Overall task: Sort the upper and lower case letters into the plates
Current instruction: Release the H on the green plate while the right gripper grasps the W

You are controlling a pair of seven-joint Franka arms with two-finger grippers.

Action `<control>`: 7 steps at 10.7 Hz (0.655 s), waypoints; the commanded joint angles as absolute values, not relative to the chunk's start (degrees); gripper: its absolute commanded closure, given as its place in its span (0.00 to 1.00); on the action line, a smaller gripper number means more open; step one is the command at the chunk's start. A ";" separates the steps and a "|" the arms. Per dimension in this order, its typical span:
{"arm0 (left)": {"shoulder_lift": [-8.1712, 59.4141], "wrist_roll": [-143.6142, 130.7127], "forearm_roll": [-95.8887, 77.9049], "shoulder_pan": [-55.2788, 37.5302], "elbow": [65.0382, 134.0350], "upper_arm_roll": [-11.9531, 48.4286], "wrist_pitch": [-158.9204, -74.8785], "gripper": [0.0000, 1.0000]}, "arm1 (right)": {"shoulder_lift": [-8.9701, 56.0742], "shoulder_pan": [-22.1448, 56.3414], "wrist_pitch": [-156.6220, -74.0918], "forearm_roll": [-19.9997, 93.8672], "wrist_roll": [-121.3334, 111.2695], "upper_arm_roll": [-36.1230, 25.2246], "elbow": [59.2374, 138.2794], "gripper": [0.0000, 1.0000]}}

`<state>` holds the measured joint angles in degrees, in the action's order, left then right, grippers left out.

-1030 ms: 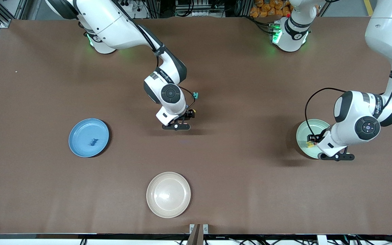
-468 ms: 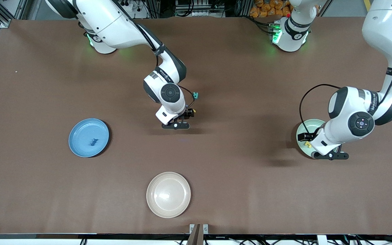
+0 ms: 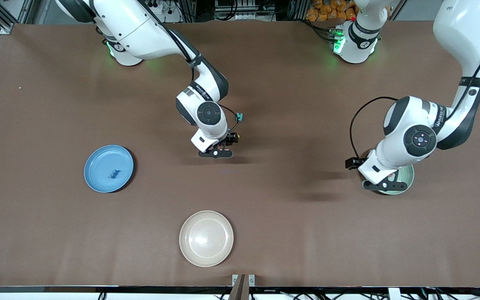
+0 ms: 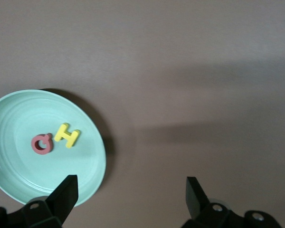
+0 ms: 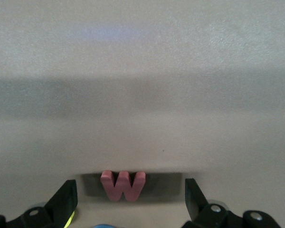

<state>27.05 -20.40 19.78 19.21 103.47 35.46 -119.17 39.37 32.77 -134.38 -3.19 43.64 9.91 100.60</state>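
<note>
Our right hand [image 5: 128,199], fingers spread and empty, hangs over mid-tabletop [image 3: 265,104] with the red W [image 5: 123,185] lying between its fingertips, square to them. Our left hand [image 4: 130,197], also spread and empty, hangs beside the mint plate [image 4: 92,183], so we judge the right better placed.

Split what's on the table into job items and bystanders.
Job: round light blue plate; round pale mint green plate; yellow toy letter H; red round toy letter; red toy letter W.
Bystander: round beige cream plate.
</note>
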 commanded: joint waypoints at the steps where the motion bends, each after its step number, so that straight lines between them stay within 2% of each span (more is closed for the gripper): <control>1: 25.05 -21.62 18.54 19.77 104.06 37.87 -116.73 0.00 | 38.76 32.52 -135.70 -3.43 44.65 10.37 101.95 0.00; 4: 23.64 -21.88 18.54 19.78 102.76 40.33 -114.71 0.00 | 39.02 32.61 -135.70 -3.52 44.56 10.37 101.87 0.02; 7: 23.91 -25.47 17.50 19.34 100.64 44.02 -112.06 0.00 | 39.02 32.61 -135.79 -3.60 44.56 10.37 101.87 0.13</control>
<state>24.83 -23.33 19.38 19.28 100.87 42.44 -113.46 39.43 32.84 -135.04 -3.19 43.65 9.93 101.14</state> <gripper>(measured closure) 0.000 0.101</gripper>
